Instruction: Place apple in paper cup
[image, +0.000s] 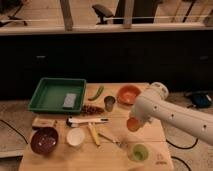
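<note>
The apple (133, 124) is a small orange-red fruit held at the end of my white arm, above the right part of the wooden table (55, 161). My gripper (134, 122) is around the apple, mostly hidden by the arm. The paper cup (75, 137) is white with a cream inside and stands upright at the table's front left of centre, well to the left of the gripper.
A green tray (56, 95) with a grey sponge sits back left. An orange bowl (128, 94), a metal cup (109, 103), a green pepper (96, 93), a dark red bowl (43, 140), a translucent green cup (139, 152), a knife, a banana and a fork lie around.
</note>
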